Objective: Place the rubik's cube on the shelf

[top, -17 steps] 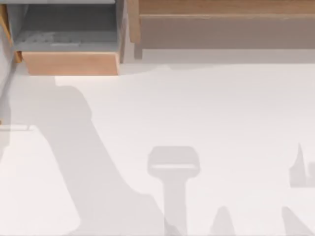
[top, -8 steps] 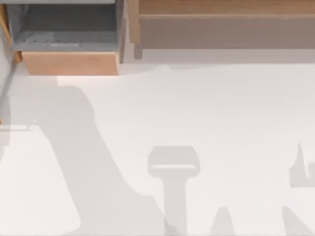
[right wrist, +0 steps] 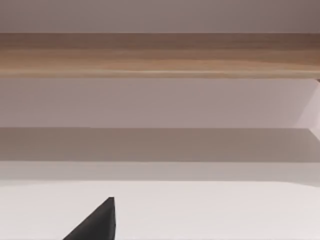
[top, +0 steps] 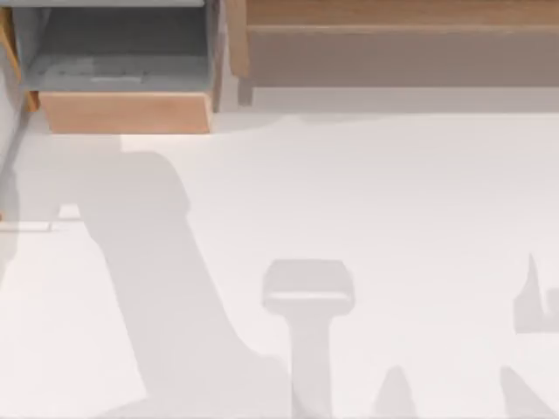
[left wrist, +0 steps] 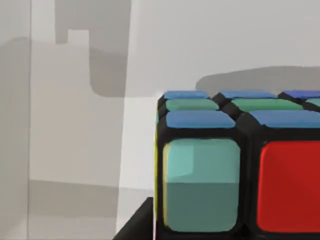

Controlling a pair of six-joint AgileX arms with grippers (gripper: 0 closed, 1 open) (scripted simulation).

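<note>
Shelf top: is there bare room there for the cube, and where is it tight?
The shelf ledge along the top view's upper right looks bare along its visible length. The white table before it is open too. It is tighter at upper left, where the grey-lined box sits. The cube fills the left wrist view, close up.

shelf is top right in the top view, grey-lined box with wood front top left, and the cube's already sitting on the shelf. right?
Not quite. The rubik's cube is not on the shelf: the top view shows the ledge bare, and the left wrist view shows the cube close up against the white table. The shelf and grey-lined box are placed as you say.
</note>
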